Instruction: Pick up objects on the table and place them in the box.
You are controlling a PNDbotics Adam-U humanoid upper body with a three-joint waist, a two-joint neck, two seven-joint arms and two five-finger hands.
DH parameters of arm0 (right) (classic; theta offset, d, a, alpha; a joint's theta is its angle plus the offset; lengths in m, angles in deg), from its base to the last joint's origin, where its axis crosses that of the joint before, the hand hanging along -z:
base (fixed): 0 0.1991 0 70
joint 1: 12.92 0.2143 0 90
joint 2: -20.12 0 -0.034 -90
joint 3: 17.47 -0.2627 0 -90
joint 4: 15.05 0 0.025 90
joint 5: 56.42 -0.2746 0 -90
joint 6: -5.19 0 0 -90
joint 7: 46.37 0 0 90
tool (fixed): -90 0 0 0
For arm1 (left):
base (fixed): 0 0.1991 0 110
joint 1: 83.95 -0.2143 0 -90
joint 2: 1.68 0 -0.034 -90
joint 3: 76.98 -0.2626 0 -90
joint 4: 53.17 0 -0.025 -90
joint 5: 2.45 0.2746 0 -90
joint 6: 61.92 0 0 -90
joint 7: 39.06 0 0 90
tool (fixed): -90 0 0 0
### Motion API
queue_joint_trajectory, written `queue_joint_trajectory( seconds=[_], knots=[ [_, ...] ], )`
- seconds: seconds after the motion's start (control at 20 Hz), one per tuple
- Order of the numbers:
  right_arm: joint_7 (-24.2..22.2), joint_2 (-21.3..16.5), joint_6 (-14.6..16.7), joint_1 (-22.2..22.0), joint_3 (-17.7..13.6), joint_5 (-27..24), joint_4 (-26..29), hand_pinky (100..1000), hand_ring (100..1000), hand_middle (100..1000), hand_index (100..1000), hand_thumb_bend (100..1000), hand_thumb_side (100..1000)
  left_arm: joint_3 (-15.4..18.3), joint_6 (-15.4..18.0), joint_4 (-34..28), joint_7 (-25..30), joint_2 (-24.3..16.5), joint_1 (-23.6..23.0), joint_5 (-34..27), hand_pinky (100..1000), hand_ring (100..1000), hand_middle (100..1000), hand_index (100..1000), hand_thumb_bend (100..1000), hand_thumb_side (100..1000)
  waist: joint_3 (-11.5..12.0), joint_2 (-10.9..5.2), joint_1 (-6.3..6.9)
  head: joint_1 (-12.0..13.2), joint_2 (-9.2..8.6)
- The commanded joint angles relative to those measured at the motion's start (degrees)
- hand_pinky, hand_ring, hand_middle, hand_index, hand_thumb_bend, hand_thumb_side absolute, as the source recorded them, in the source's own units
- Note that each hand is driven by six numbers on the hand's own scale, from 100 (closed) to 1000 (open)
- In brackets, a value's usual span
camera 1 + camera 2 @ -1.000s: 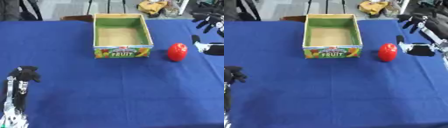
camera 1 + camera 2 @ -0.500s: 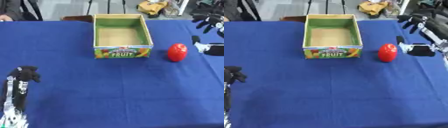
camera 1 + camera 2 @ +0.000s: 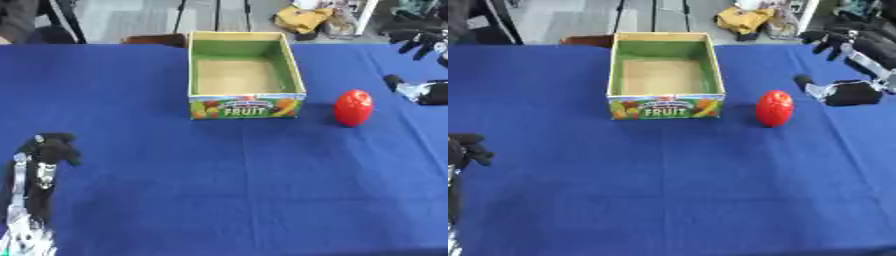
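- The blue cloth-covered table [image 3: 667,190] fills the view and carries only two task things, both well beyond the left hand's fingers and nearer the right hand's
- The open cardboard box with green inner walls and a fruit-printed front [image 3: 665,75] stands upright toward the far middle, mouth up and nothing inside, ready to take a drop from above; it lies past the red thing as seen from the right fingers
- The right hand [image 3: 852,92] hovers at the right edge, thumb and fingers spread apart and holding nothing, the thumb tip aimed toward the red thing; this looks like a pre-grasp pose
- The left hand [image 3: 44,150] rests low at the left edge, its dark fingers bunched in a curl around nothing, apparently idle and kept out of the way
- The glossy red rounded fruit-like object [image 3: 774,108] stands on the cloth just beside the box's right front corner, near but apart from the right fingers, not yet grasped
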Motion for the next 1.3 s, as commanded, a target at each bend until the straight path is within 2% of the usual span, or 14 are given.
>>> queue_joint_trajectory(
  seconds=[0.05, 0.15, 0.75, 1.05, 1.3],
  knots=[
    [-1.1, -3.5, 1.7, 2.6, 1.1, 1.2, -3.9, 670, 797, 860, 987, 310, 653, 0.2, 0.1, -0.6, 0.2, -1.1, 0.2, 0.2, 570, 350, 391, 557, 951, 812, 0.1, -1.15, -0.16, -0.3, -0.02],
    [-1.9, -3.8, 2.6, 4.3, 2.2, 2.0, -6.6, 682, 809, 865, 989, 346, 705, 0.1, 0.1, -0.6, 0.3, -1.1, 0.1, 0.2, 570, 350, 390, 557, 951, 812, 0.2, -1.28, -0.18, -0.3, 0.02],
    [-3.4, -1.8, 5.6, 12.4, 5.4, 8.4, -19.1, 691, 814, 869, 991, 361, 754, -0.1, 0.0, -0.6, 0.6, -1.2, -0.1, 0.1, 569, 349, 390, 557, 953, 812, 1.1, -1.61, 0.11, -1.2, 0.05],
    [-4.2, 0.4, 6.0, 14.9, 5.5, 10.3, -25.2, 678, 800, 864, 989, 317, 780, -0.2, -0.1, -0.6, 0.6, -1.2, -0.1, 0.0, 569, 348, 389, 556, 954, 813, 1.6, -1.5, 0.16, -1.3, -0.07],
    [-4.6, 2.1, 6.5, 16.1, 5.5, 11.4, -28.1, 675, 798, 861, 988, 289, 810, -0.1, -0.1, -0.7, 0.6, -1.1, 0.0, 0.0, 568, 348, 389, 556, 954, 814, 1.9, -1.32, 0.16, -1.4, -0.14]
  ],
)
